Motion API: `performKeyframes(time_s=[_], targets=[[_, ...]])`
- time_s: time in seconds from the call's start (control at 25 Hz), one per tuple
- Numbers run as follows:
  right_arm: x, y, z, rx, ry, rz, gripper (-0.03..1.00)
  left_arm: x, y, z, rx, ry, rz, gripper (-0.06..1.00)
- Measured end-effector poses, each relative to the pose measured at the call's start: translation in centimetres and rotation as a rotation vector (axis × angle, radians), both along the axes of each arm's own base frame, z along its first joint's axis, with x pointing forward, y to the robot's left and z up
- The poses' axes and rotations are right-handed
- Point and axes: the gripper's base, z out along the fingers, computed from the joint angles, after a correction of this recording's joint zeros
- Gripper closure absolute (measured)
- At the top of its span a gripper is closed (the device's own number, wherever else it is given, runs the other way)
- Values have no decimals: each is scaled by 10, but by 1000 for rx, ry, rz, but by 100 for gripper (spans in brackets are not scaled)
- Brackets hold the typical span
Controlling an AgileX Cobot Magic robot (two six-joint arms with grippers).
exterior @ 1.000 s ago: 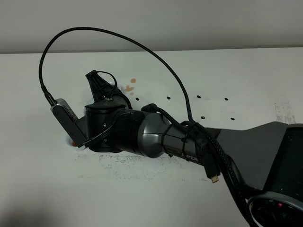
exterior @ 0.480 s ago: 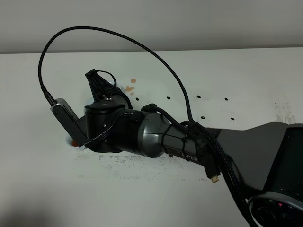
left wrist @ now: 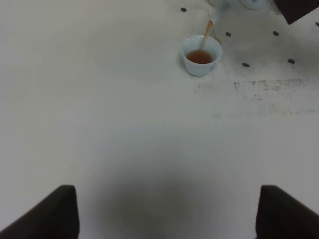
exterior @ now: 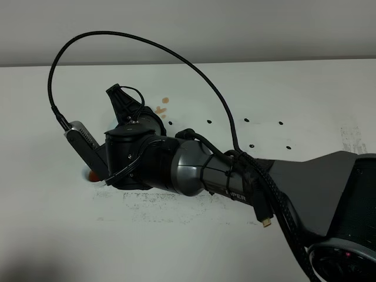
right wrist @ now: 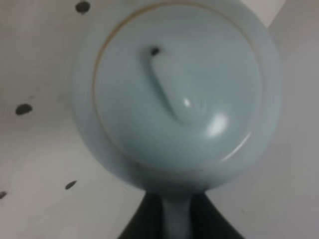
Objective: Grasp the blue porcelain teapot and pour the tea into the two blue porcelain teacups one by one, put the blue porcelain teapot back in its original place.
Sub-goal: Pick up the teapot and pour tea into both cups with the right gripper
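While tea streams into cup: mid-pour, first fill.
right gripper (right wrist: 175,219): clamped on handle of blue porcelain teapot (right wrist: 177,94), tilted so spout feeds cup.
teacup (left wrist: 201,55): on bench (left wrist: 124,124), under spout, partly filled.
left gripper (left wrist: 164,211): jaws wide, empty, parked well clear.
second cup: not visible.

- Pale lettering "PER" — the visible end of a longer word — stands on the right arm's (exterior: 235,176) dark forearm link, under a cable strap.
- Nothing else readable; the wrist views show none.
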Motion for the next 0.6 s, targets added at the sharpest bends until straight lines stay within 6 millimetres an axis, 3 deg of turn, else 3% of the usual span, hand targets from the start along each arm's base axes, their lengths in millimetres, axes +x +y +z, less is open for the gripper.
performKeyframes(time_s=[0.6], targets=[[0, 0, 0, -4, 0, -4, 88, 0, 0, 0, 0, 0, 0, 22]])
